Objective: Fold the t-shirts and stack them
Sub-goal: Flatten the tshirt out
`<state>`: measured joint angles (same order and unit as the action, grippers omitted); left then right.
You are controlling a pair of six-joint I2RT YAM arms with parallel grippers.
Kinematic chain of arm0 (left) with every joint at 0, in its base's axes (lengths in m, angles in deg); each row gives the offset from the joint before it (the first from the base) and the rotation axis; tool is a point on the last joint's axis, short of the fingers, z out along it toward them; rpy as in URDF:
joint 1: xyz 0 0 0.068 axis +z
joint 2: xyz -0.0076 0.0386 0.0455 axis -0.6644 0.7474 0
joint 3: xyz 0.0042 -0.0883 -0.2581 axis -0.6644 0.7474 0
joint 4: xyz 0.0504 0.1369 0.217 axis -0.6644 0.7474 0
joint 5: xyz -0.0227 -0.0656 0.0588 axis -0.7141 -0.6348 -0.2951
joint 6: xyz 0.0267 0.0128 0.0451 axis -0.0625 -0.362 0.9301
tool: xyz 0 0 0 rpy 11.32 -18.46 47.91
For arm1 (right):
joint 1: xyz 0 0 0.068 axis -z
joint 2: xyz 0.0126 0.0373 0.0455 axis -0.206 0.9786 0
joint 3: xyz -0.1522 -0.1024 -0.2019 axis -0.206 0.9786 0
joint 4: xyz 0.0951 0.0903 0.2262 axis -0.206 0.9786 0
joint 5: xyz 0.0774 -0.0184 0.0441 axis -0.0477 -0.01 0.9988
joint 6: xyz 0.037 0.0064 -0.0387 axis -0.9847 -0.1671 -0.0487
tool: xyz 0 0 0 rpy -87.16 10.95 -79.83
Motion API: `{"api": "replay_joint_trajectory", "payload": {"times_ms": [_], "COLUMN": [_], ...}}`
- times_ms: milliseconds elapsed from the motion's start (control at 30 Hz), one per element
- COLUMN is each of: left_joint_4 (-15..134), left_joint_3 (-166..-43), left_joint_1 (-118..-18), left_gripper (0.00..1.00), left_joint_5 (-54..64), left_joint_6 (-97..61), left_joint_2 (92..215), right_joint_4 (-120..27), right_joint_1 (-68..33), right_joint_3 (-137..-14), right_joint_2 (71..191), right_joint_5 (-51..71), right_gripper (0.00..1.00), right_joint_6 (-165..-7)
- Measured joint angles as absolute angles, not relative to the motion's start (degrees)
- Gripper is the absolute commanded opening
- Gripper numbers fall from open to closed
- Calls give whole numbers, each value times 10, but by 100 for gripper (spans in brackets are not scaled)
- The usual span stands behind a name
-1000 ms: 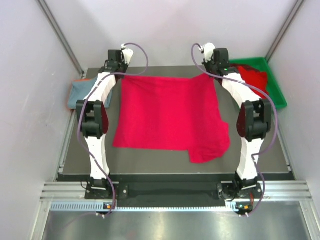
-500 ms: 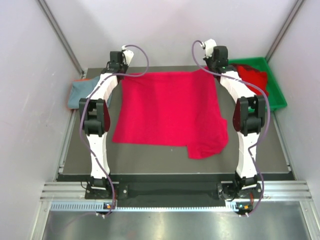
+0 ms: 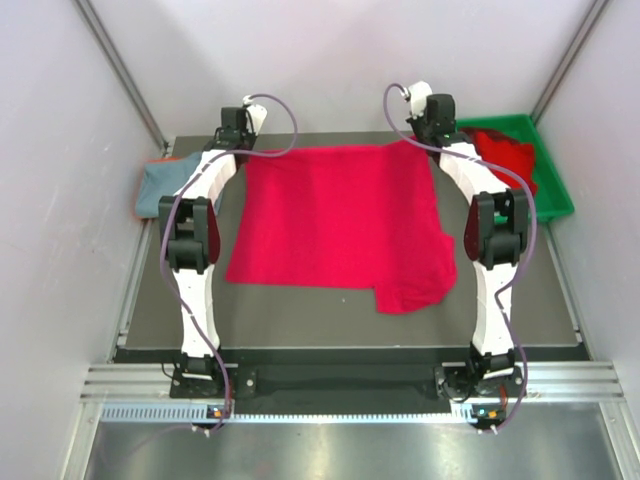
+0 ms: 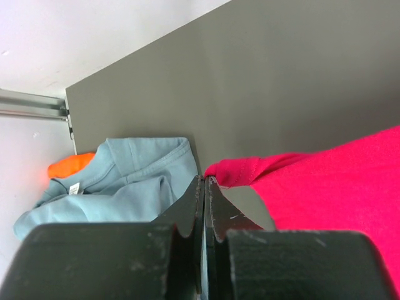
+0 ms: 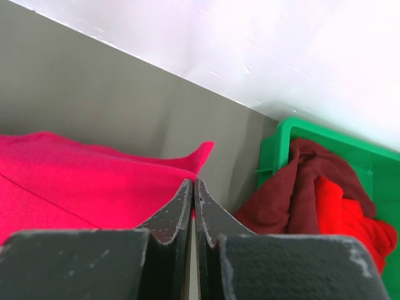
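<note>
**Step in Hand: Spreading the Shirt Flat**

The red t-shirt (image 3: 340, 225) is spread over the tabletop's centre, its far side held up short of the far edge. The left gripper (image 4: 204, 181) and right gripper (image 5: 192, 183) each clamp one of its far corners (jaws together, cloth bunched at the tips). Judged next move: release both corners, regrip, and fold without dragging wrinkles.

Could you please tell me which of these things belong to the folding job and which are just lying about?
Job:
- spread red t-shirt, far corners pinched by the left gripper and right gripper
- grey-blue t-shirt
- heaped red t-shirts

Lying about:
- green bin holding the heap
- orange item beside the grey-blue t-shirt
</note>
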<state>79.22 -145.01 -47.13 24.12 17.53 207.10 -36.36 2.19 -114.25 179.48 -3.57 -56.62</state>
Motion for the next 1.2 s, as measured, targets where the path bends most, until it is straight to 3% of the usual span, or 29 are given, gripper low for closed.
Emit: {"api": "replay_joint_trajectory", "payload": {"times_ms": [133, 167, 400, 567, 833, 1200], "left_joint_4": [791, 791, 790, 793, 820, 861], "left_joint_3": [-1442, -1442, -1433, -1432, -1431, -1381], "left_joint_1": [-471, -471, -471, -471, -473, -495], "left_gripper": [0, 0, 0, 0, 0, 0], "left_joint_5": [242, 242, 247, 249, 249, 235], "left_joint_6": [173, 173, 174, 174, 186, 174], "left_joint_2": [2066, 2066, 2066, 2066, 2062, 1996], "right_joint_4": [-361, -359, -340, -326, -328, -332], "right_joint_1": [22, 22, 32, 58, 115, 130], "right_joint_3": [-1130, -1125, -1101, -1138, -1234, -1230], "right_joint_2": [1785, 1781, 1745, 1759, 1851, 1903], "right_joint_5": [-39, -40, -25, 1, 124, 233], "right_gripper": [54, 56, 57, 50, 46, 46], "right_joint_6": [-569, -570, -583, -625, -813, -1007]}}
